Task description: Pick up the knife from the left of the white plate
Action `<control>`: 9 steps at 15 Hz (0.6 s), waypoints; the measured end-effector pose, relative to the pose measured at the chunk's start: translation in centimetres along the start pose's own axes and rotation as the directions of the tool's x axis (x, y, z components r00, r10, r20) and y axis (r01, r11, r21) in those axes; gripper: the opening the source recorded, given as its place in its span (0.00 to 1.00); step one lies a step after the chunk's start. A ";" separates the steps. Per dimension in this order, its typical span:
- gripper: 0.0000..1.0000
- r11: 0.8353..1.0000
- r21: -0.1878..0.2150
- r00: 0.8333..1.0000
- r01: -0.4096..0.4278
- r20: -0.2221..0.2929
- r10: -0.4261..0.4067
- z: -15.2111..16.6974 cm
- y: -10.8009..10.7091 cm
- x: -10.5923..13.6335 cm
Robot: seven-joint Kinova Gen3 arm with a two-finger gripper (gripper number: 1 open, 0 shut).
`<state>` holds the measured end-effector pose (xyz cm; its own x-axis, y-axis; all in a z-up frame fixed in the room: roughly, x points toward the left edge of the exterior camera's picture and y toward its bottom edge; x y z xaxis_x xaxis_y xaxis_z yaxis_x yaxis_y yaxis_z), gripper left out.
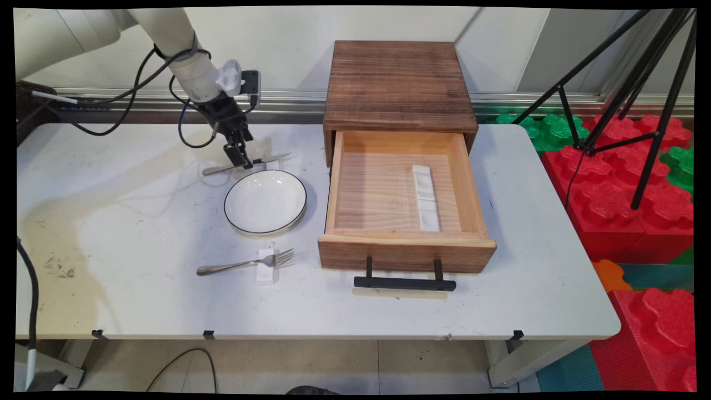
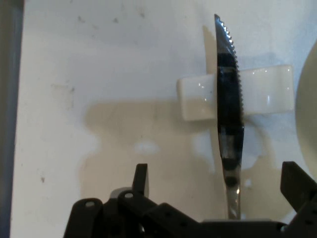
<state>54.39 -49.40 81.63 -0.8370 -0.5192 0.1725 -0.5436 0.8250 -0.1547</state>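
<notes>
A: Where the tool point(image 1: 239, 160) comes down at the far left of the worktop point(image 1: 139, 222), what lies under it?

B: Knife point(image 2: 229, 114), serrated edge. Blade rests across a small white rest point(image 2: 198, 96). Hand view has the knife running between the two fingers, handle end toward the tool. Fingers point(image 2: 140, 179) stand wide apart, one on each side of the knife, neither seen touching it.

A: Nothing held, then?

B: Nothing gripped. Main view puts the tool low over the knife's middle; contact with the worktop cannot be told.

A: Nearest neighbour?

B: White plate point(image 1: 265, 201) with a dark rim, just on the near side of the knife, apart from it. Its edge shows at the right border of the hand view.

A: Further out?

B: Fork point(image 1: 245, 264) nearer the front edge, tines pointing right and lying on a second white rest point(image 1: 266, 268). Right of the plate, a wooden box point(image 1: 397, 83) with its drawer point(image 1: 408, 253) pulled open toward the front. Two short white rests lie end to end inside the drawer, right of centre, running front to back. Black bar handle point(image 1: 404, 283) on the drawer front.

A: Beyond the worktop?

B: Red and green foam blocks point(image 1: 627, 189) on the floor at right, black tripod point(image 1: 639, 83) standing over them.
</notes>
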 end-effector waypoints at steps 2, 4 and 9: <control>1.00 1.000 -0.009 1.000 0.000 -0.002 0.000 0.3 -0.2 0.0; 1.00 1.000 -0.019 1.000 0.000 -0.004 0.000 0.7 -0.3 0.0; 1.00 0.999 -0.034 1.000 0.001 -0.012 -0.002 1.3 -0.7 -0.1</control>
<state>54.78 -50.22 80.41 -0.8353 -0.5180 0.1844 -0.5424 0.8312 -0.1217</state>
